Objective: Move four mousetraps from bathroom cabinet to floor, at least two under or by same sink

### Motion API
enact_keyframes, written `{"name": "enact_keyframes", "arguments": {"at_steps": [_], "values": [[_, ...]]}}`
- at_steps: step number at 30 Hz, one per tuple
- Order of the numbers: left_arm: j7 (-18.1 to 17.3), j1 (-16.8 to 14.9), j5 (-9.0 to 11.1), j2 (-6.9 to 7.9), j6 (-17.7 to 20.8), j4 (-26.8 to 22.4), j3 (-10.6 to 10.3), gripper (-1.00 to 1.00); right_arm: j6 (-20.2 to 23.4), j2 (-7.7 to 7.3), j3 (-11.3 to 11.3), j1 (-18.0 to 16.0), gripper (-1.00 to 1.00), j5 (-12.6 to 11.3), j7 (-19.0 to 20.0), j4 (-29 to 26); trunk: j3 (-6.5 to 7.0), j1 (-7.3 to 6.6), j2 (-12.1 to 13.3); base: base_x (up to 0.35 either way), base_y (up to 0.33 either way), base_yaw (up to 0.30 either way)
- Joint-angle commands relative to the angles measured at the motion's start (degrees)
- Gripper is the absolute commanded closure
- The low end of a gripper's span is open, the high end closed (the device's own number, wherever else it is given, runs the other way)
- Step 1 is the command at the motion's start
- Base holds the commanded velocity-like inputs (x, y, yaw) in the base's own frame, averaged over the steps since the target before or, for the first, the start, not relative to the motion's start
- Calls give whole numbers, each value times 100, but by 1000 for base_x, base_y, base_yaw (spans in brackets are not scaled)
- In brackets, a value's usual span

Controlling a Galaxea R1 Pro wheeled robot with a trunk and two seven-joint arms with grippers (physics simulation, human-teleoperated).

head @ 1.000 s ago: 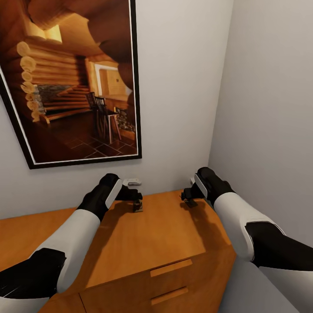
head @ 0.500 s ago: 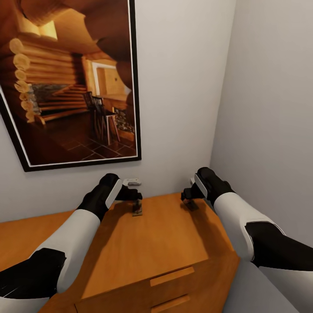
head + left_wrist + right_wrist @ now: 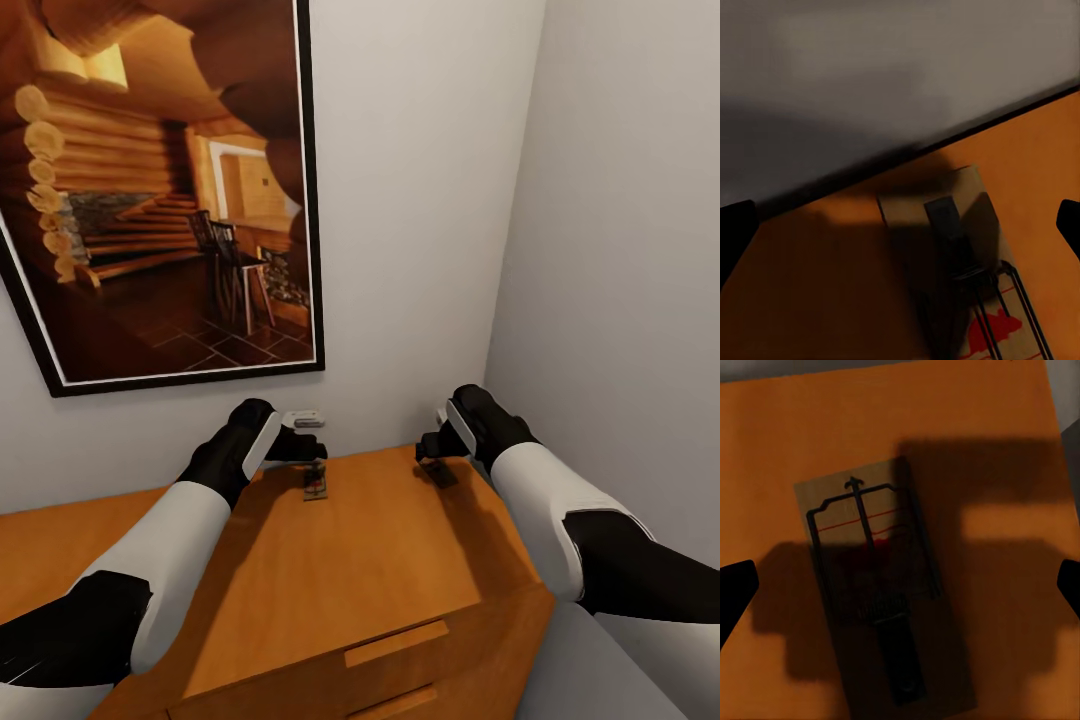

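Observation:
Two mousetraps lie flat on the orange wooden cabinet top (image 3: 360, 560), close to the back wall. One mousetrap (image 3: 316, 489) sits just under my left gripper (image 3: 314, 463); the left wrist view shows that mousetrap (image 3: 960, 247) with its black bar and a red mark, between the spread fingertips (image 3: 735, 232) of the left gripper (image 3: 900, 232). The other mousetrap (image 3: 441, 474) lies below my right gripper (image 3: 432, 453). In the right wrist view this mousetrap (image 3: 881, 585) is centred under the right gripper (image 3: 900, 585), whose fingertips (image 3: 1069, 581) stand wide apart. Both grippers are open and hold nothing.
A large framed picture (image 3: 170, 190) of a log-cabin room hangs on the wall behind the cabinet. A grey side wall (image 3: 620, 250) closes the corner right beside my right arm. Drawer handles (image 3: 395, 628) show on the cabinet front.
The whole view has moved a little closer to the wall, so the cabinet sits lower in the picture. Both grippers hang slightly further forward over the mousetraps, which have stayed where they lay.

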Motion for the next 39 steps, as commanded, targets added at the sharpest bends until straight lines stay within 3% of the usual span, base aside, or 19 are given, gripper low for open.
{"name": "enact_keyframes", "arguments": {"at_steps": [1, 39], "values": [[14, -4, 22, 2, 20, -5, -10, -100, 24, 1, 5, -3, -100, 50, 28, -6, -7, 0, -4, 4, 0, 0], [15, -4, 23, 3, 20, -5, -19, -100, 24, 28, 5, -3, -100, 35, 26, 32, -7, 0, -4, 0, 0, 0]]}}
